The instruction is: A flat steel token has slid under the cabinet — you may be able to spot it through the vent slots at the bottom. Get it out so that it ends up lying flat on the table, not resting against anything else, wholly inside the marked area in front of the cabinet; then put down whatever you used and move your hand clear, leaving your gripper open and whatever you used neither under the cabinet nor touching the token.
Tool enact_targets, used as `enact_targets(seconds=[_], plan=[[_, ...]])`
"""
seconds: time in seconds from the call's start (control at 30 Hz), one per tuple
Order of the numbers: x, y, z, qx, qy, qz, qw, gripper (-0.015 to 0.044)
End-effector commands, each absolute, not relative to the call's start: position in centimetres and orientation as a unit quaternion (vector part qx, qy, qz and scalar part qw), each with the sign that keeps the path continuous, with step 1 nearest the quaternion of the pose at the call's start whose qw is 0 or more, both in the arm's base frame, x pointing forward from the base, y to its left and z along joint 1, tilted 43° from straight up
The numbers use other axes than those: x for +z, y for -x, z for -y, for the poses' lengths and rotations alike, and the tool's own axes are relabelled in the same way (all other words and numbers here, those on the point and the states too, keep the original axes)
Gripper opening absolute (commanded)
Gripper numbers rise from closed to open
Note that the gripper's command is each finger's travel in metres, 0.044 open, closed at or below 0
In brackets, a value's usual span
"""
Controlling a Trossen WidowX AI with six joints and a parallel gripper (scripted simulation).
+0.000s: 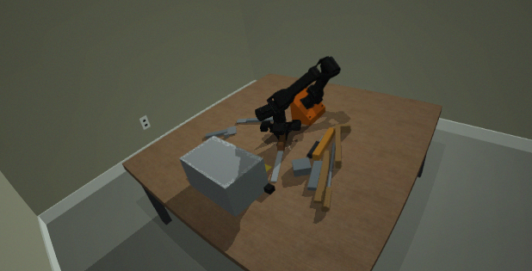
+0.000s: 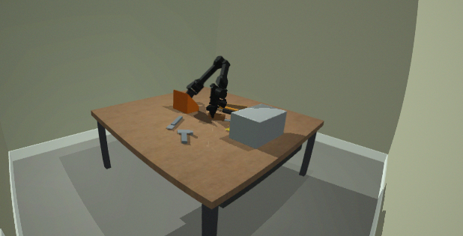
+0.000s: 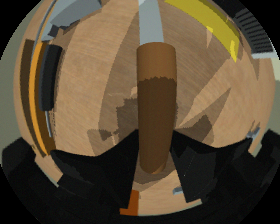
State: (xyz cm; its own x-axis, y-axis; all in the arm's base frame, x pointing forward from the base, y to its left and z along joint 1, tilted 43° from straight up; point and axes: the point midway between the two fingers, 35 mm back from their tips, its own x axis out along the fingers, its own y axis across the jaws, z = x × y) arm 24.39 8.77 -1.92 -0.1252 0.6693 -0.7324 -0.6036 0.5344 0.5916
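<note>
My gripper (image 1: pixel 281 136) (image 2: pixel 212 116) (image 3: pixel 152 132) points down and is shut on the brown handle of a tool. The handle (image 1: pixel 281 144) (image 3: pixel 156 65) lies between the fingers, and its flat grey blade (image 1: pixel 277 166) (image 3: pixel 151 22) points away from the arm's base, beside the cabinet's front corner. I cannot tell whether the tool touches the table. The grey cabinet (image 1: pixel 247 187) (image 2: pixel 258 129) stands on the table; dark vent slots show at the upper right of the wrist view. A yellow marking (image 1: pixel 268 168) (image 2: pixel 227 129) (image 3: pixel 221 22) lies before it. The token is not visible.
A black cube (image 1: pixel 269 188) sits by the cabinet's corner. A grey block (image 1: pixel 301 168), a grey flat piece (image 1: pixel 315 175), an orange bar (image 1: pixel 324 144) and wooden bars lie to one side. A grey T-shaped piece (image 1: pixel 221 133) (image 2: pixel 184 135) and a grey bar (image 1: pixel 251 120) (image 2: pixel 174 123) lie opposite.
</note>
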Motion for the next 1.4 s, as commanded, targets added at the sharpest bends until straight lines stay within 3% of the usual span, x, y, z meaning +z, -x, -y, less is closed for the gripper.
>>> enact_targets(seconds=[0.0,1.37], plan=[[-1.5,-24.3,-9.0,0.481,-0.029,-0.573,0.662,0.0000],[1.5,-23.0,-12.1,0.482,-0.030,-0.573,0.662,0.0000]])
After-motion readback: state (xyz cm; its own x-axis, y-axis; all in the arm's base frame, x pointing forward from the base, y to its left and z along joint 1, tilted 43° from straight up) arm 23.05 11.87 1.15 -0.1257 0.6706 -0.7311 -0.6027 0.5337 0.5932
